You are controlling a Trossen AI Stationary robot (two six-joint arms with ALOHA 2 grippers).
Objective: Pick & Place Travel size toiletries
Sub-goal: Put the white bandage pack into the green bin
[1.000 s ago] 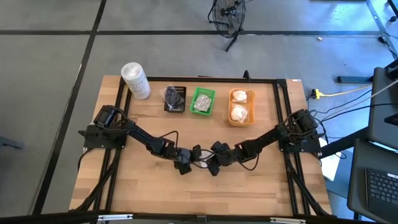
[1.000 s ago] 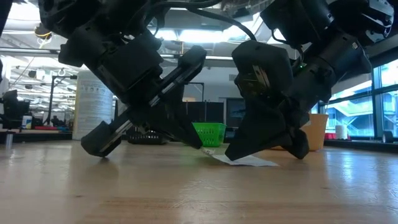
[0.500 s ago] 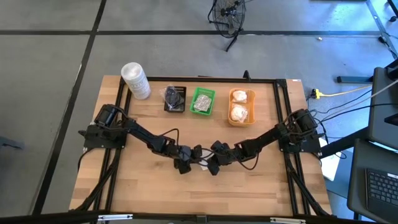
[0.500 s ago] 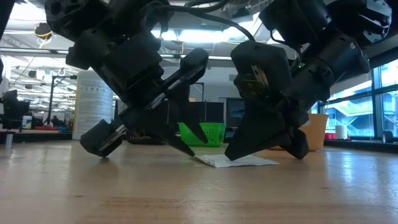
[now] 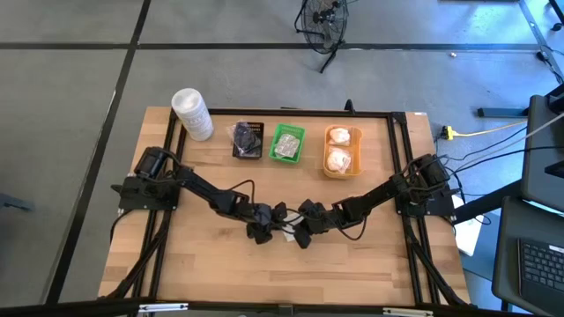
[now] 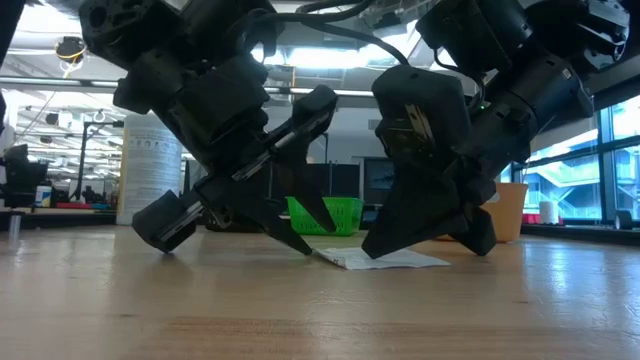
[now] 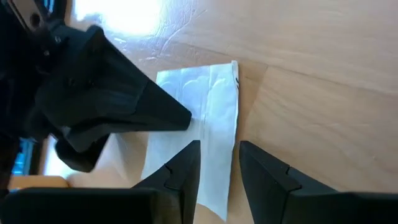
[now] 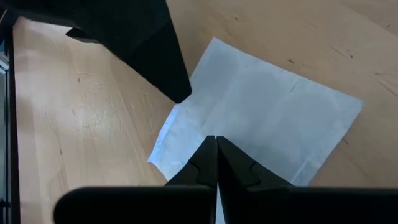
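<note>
A flat white square sachet (image 5: 284, 228) lies on the wood at the table's middle, between both grippers; it also shows in the low view as the sachet (image 6: 390, 260). My right gripper (image 8: 216, 146) is shut, tips down on the sachet (image 8: 267, 106). My left gripper (image 7: 219, 152) is open by a narrow gap, slanting down from the table's left; its fingers stand either side of the sachet's edge (image 7: 217, 124). Other toiletries rest in three trays at the far side. My right gripper presses its shut fingertips (image 8: 208, 155) down on the sachet's face near one edge (image 8: 186, 146), slanting in from the table's right; the sachet lies flat on the table. My left gripper has one fingertip (image 8: 180, 94) at the sachet's near-left edge (image 8: 186, 109); whether it touches, I cannot tell.
At the far edge stand a white tub (image 5: 191, 113), a black tray (image 5: 248, 139) with black pads, a green tray (image 5: 287, 143) with silvery sachets and an orange tray (image 5: 342, 150) with white bundles. Bare wood lies on the near side.
My left gripper has dropped its fingertips toward the table, down to the sachet's left edge, tipping a little steeper. My right gripper has stayed pressed on the sachet.
</note>
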